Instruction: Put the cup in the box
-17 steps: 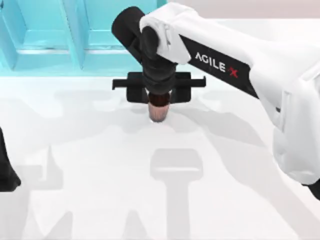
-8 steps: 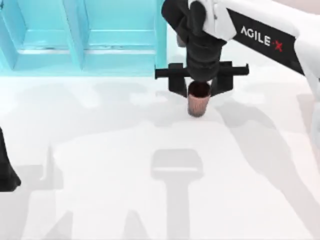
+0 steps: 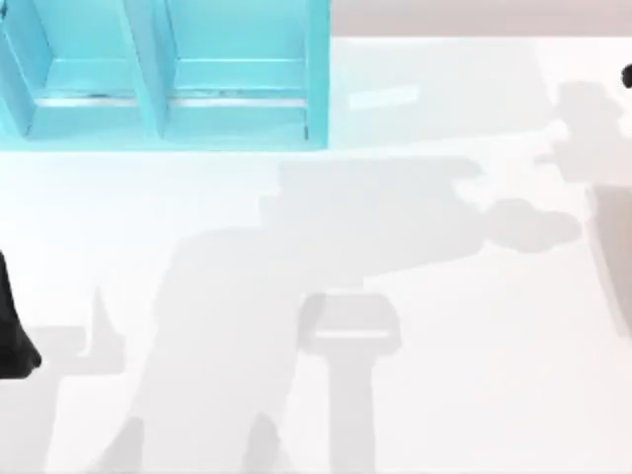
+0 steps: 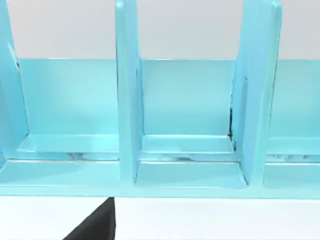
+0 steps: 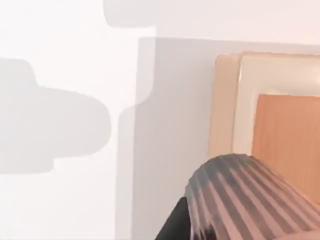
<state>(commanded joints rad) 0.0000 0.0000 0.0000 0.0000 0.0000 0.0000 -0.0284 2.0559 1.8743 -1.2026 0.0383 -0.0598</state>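
We are carrying the cup [image 5: 250, 200] close under our right wrist, hanging beside the cream-rimmed box [image 5: 240, 90], not yet inside; finger state cannot be told. Lowering and release are left. Left arm [image 3: 12, 336] is sitting parked at table's left.

A rendered simulation workspace: bare white table [image 3: 296, 296], flat shadows, and a turquoise compartment rack [image 3: 158, 79].

no readable text, labels or numbers
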